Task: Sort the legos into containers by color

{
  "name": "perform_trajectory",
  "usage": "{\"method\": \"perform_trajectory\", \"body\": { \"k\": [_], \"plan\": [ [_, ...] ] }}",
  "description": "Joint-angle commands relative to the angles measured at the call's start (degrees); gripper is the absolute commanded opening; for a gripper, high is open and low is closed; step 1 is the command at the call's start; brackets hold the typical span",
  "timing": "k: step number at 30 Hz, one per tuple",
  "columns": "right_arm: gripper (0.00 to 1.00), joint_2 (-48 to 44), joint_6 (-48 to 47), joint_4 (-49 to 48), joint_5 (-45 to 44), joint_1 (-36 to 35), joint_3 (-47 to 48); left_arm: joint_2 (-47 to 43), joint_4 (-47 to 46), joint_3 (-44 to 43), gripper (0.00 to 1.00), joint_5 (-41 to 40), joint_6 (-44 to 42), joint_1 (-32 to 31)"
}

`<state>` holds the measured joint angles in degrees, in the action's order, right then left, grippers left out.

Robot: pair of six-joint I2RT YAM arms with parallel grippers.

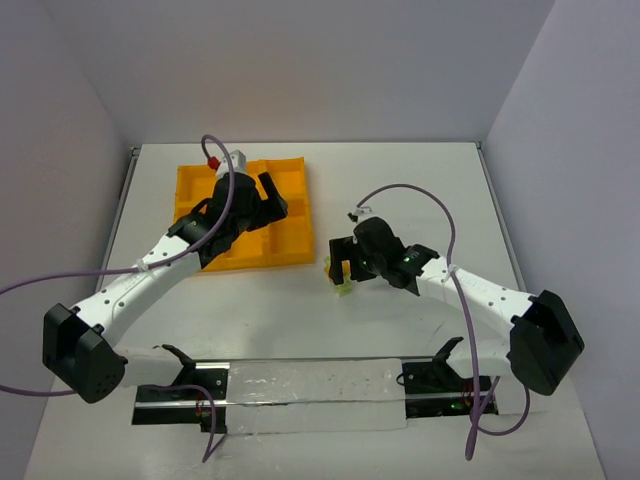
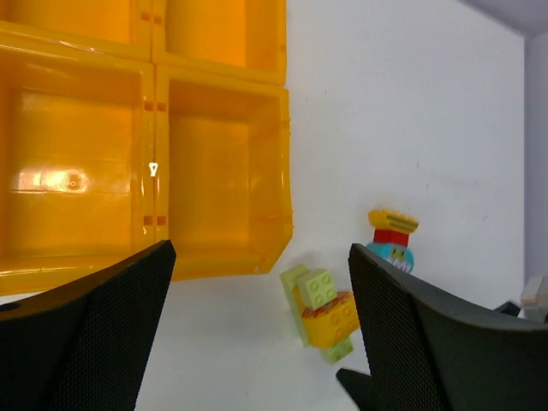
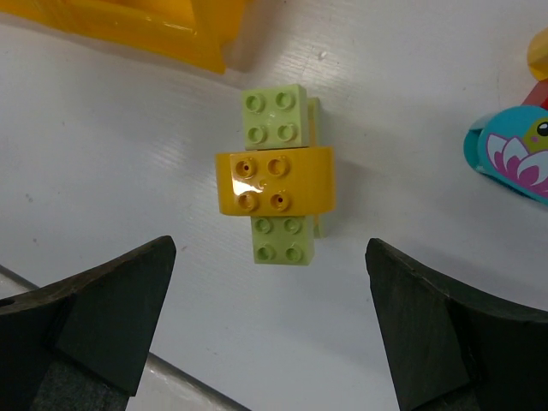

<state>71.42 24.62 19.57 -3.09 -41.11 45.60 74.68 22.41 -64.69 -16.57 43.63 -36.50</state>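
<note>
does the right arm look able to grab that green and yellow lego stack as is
Probably yes: the right gripper hangs open over the green and yellow lego stack, which lies on the table, nothing blocking its sides.

The tray (image 1: pixel 292 212) is orange-yellow and the table (image 1: pixel 300 310) white. A yellow curved brick (image 3: pixel 274 180) joins lime-green bricks (image 3: pixel 274 116). The teal-blue brick (image 3: pixel 509 158) bears a pink-and-white flower print, under a red brick (image 2: pixel 391 237).

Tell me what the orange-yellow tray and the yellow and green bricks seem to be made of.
Tray: probably moulded plastic, glossy, slightly translucent; light glares off its floor. Yellow brick: hard glossy plastic; a bright highlight sits by its studs. Green bricks: likely the same plastic, duller sheen, no glare.
</note>
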Motion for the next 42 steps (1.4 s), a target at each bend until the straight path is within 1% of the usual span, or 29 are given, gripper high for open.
{"method": "perform_trajectory", "body": {
  "k": [1,2,4,6,9,10,14,18,21,24,28,32,35,42],
  "plan": [
    [1.0,-5.2,1.8,0.3,-3.1,1.4,0.8,3.3,-2.5,-2.3,0.9,8.8,-7.5,-3.5],
    [1.0,-6.4,2.3,0.6,-3.2,2.6,0.2,4.3,-1.5,-3.2,0.9,8.6,-10.6,-5.0],
    [1.0,-10.9,3.2,1.6,-3.6,6.7,-1.0,8.9,0.5,-5.8,0.89,8.6,-14.5,-8.4],
    [1.0,-13.6,4.6,2.8,-4.3,12.6,-2.2,11.3,1.6,-8.4,0.89,9.2,-17.1,-11.1],
    [1.0,-19.2,5.8,3.8,-4.3,19.4,-3.2,15.9,3.4,-11.0,0.87,10.8,-22.9,-13.4],
    [1.0,-20.6,6.3,4.2,-4.2,22.7,-3.4,17.2,4.2,-12.7,0.87,11.4,-24.5,-14.5],
    [1.0,-24.7,7.0,4.7,-5.0,27.3,-3.9,22.6,8.9,-17.8,0.83,11.9,-30.6,-17.2],
    [1.0,-25.4,7.2,4.9,-5.4,28.3,-3.9,26.9,13.4,-21.5,0.78,10.7,-34.2,-18.5],
    [1.0,-24.4,7.3,4.7,-4.8,28.3,-4.0,31.4,16.9,-24.8,0.72,10.9,-36.7,-19.9],
    [1.0,-24.2,7.4,4.4,-4.5,28.4,-4.3,34.0,19.2,-26.5,0.71,11.8,-38.1,-21.3],
    [1.0,-24.6,7.3,4.2,-4.6,28.4,-4.6,35.4,19.9,-27.0,0.69,12.2,-38.7,-21.6],
    [1.0,-24.5,7.0,4.0,-4.6,28.3,-4.7,36.5,20.3,-28.0,0.67,12.6,-39.3,-21.6],
    [1.0,-24.5,7.2,3.8,-4.4,28.3,-4.8,37.5,20.5,-28.9,0.63,12.4,-39.5,-21.6],
    [1.0,-24.8,7.3,3.6,-4.0,28.3,-5.3,37.9,20.0,-29.8,0.59,12.1,-39.8,-21.6]
  ]
}}
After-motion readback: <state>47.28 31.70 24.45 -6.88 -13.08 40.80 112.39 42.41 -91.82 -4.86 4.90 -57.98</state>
